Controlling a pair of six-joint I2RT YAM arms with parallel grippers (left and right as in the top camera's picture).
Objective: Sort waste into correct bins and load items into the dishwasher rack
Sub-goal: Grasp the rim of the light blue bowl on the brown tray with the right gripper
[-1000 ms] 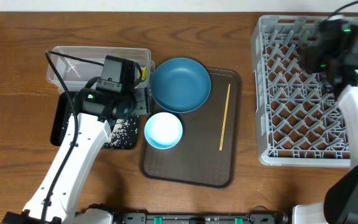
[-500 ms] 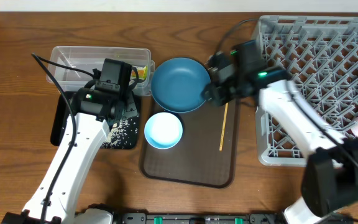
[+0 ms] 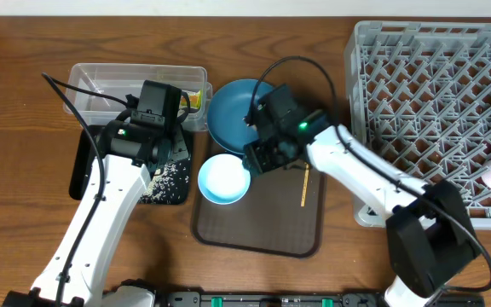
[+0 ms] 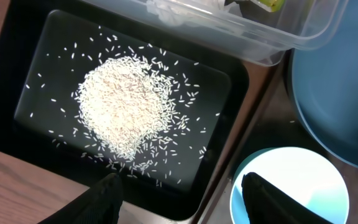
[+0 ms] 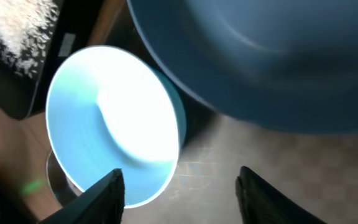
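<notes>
Your right hand (image 5: 178,186) hangs wide and empty over the pale bowl (image 5: 114,118); your left hand (image 4: 182,196), also wide, over the rice (image 4: 126,102).

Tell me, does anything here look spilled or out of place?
Nothing serious. Loose rice grains lie scattered around their heap, but all inside the black tray. The dark blue plate sits only partly on the brown tray, overhanging its top-left corner in the overhead view.

Brown wooden table (image 3: 24,102) carrying four containers.
Clear plastic tub (image 3: 135,68) far left, shallow black tray (image 3: 82,166) nearer, flat brown tray (image 3: 254,226) centre, grey lattice crate (image 3: 354,128) right.
</notes>
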